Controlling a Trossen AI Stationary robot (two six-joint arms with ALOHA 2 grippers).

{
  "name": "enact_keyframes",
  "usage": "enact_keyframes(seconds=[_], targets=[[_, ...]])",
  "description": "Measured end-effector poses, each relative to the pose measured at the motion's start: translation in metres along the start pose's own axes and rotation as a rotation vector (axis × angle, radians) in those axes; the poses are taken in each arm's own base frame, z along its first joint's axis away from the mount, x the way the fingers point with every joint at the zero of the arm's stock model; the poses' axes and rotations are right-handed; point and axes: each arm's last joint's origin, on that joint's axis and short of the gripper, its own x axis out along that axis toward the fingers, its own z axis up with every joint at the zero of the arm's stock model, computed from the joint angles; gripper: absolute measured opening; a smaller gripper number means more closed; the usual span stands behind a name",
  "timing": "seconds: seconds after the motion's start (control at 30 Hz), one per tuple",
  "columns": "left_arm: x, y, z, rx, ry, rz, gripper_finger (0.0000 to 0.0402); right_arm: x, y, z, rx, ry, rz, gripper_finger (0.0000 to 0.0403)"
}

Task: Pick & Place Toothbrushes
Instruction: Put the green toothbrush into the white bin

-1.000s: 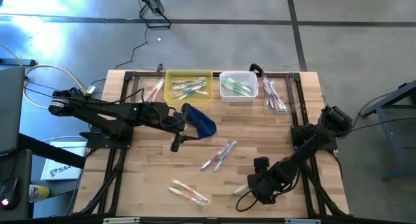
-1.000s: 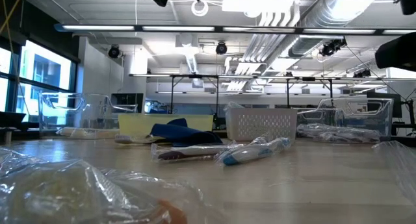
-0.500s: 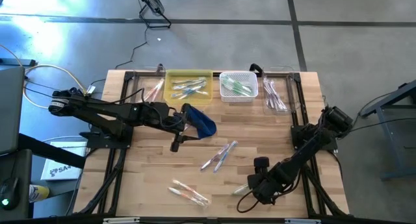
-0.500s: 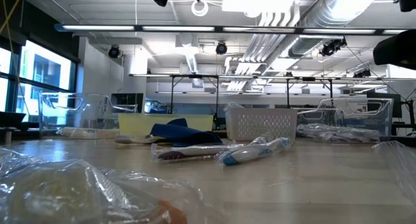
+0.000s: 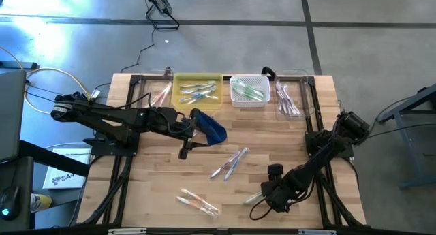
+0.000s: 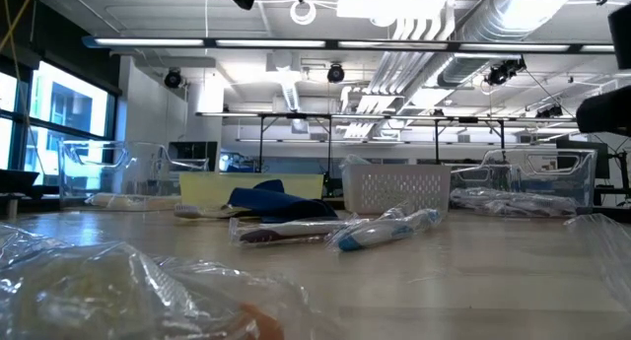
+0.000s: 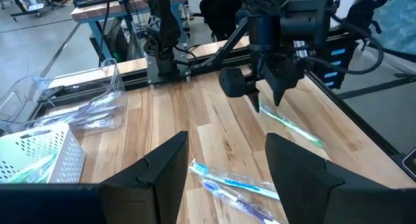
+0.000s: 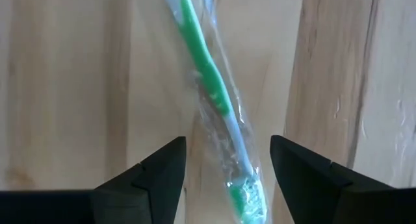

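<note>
A green toothbrush (image 8: 209, 81) in a clear wrapper lies flat on the wooden table near its front right. My right gripper (image 8: 227, 178) points down just above it, open, with one finger on either side of the brush and nothing held; it also shows in the left wrist view (image 7: 265, 100) and the high view (image 5: 271, 198). Two blue and purple toothbrushes (image 5: 230, 163) lie mid-table, and orange-pink ones (image 5: 198, 202) lie near the front edge. My left gripper (image 7: 224, 178) hangs open and empty above a dark blue pouch (image 5: 212, 129).
Along the far edge stand a yellow tray (image 5: 197, 78), a white basket (image 5: 249, 103) with green brushes, and clear bins at the left (image 5: 162, 93) and right (image 5: 289, 99). Black rails (image 5: 315, 136) run along both table sides. Bare wood lies between the loose brushes.
My right gripper has sunk a little toward the green toothbrush, still pointing down. My left arm has kept still, and no toothbrush has moved.
</note>
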Motion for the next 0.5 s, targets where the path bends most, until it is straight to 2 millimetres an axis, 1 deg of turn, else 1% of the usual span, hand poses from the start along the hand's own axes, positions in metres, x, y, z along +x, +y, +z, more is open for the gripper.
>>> enact_keyframes(seconds=[0.13, 0.3, 0.4, 0.5], targets=[[0.0, 0.0, 0.0, 0.0, 0.0, 0.002, 0.0198, 0.007, -0.006, -0.008, 0.008, 0.027, -0.023, 0.0217], [0.0, 0.0, 0.0, 0.0, 0.0, 0.002, 0.0198, 0.011, -0.01, -0.013, 0.03, 0.037, -0.03, 0.0213], [0.0, 0.0, 0.0, 0.0, 0.0, 0.002, 0.0198, 0.011, -0.01, -0.013, 0.038, 0.03, -0.033, 0.0195], [0.0, 0.0, 0.0, 0.0, 0.0, 0.003, 0.0198, 0.012, -0.01, -0.012, 0.041, 0.022, -0.024, 0.0163]])
